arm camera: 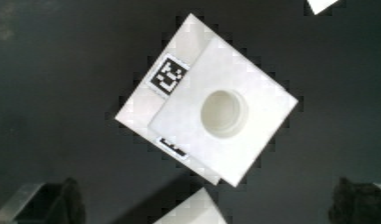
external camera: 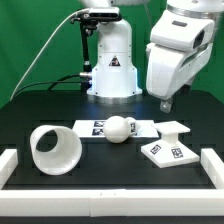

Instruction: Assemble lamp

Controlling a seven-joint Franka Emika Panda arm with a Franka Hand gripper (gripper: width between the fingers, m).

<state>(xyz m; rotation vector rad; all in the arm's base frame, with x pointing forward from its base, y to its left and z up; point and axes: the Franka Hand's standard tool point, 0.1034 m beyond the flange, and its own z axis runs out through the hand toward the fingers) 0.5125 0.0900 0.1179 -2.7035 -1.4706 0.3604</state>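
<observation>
The lamp's flat square base (external camera: 172, 147) lies on the black table at the exterior view's right. In the wrist view the base (arm camera: 187, 60) shows its round socket hole (arm camera: 222, 110) and a tag (arm camera: 171, 75). The ball-headed bulb (external camera: 120, 130) lies on its side at the middle. The hollow tapered shade (external camera: 55, 150) lies on its side at the left. My gripper (external camera: 167, 100) hangs above the base without touching it. It is open and empty (arm camera: 201, 200), with one dark finger (arm camera: 45, 200) at each side of the wrist view.
The marker board (external camera: 100, 127) lies flat behind the bulb. The glossy white robot pedestal (external camera: 112, 65) stands at the back. White rails edge the table at the left (external camera: 8, 165) and the right (external camera: 212, 165). A white corner I cannot identify (arm camera: 201, 212) shows between my fingers.
</observation>
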